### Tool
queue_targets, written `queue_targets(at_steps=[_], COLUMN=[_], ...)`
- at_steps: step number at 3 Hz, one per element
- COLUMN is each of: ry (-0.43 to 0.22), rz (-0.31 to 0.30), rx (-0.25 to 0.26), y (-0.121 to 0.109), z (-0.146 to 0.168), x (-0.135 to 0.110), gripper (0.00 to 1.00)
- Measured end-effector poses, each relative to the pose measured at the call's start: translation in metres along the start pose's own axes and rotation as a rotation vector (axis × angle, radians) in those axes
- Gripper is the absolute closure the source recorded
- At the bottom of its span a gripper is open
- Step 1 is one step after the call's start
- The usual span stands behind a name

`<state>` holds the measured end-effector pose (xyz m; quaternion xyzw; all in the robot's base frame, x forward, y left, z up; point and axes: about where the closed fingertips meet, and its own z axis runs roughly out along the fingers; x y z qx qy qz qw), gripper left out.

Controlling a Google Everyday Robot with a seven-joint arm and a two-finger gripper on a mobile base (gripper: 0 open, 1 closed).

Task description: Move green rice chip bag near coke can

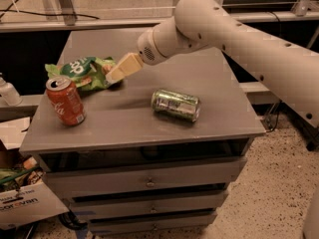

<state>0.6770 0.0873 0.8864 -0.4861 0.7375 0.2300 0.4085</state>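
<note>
hand (111,76) angled dn | tip at green rice chip bag (80,67)

Matt cream plastic on gripper (113,75), left of centre in frame, at right edge of green rice chip bag (82,69). Crinkly glossy film on the bag. Painted metal with soft sheen on coke can (66,103), bare silver top. Shiny reflective metal on silver-green can (176,104). Smooth matt off-white shell on arm (239,39). Smooth matt grey top on drawer cabinet (209,93). Speckled, rough-looking floor (271,193). Plain cardboard box (22,205), lower left.
</note>
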Motion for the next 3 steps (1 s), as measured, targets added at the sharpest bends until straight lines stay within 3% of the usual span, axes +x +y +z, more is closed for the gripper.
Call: queue_targets(at_steps=[2, 3], ry=[-0.040, -0.040], rz=[-0.038, -0.038], rx=[0.082, 0.082], y=[-0.034, -0.034], z=[-0.056, -0.056], x=[0.016, 0.016], gripper=[0.00, 0.00])
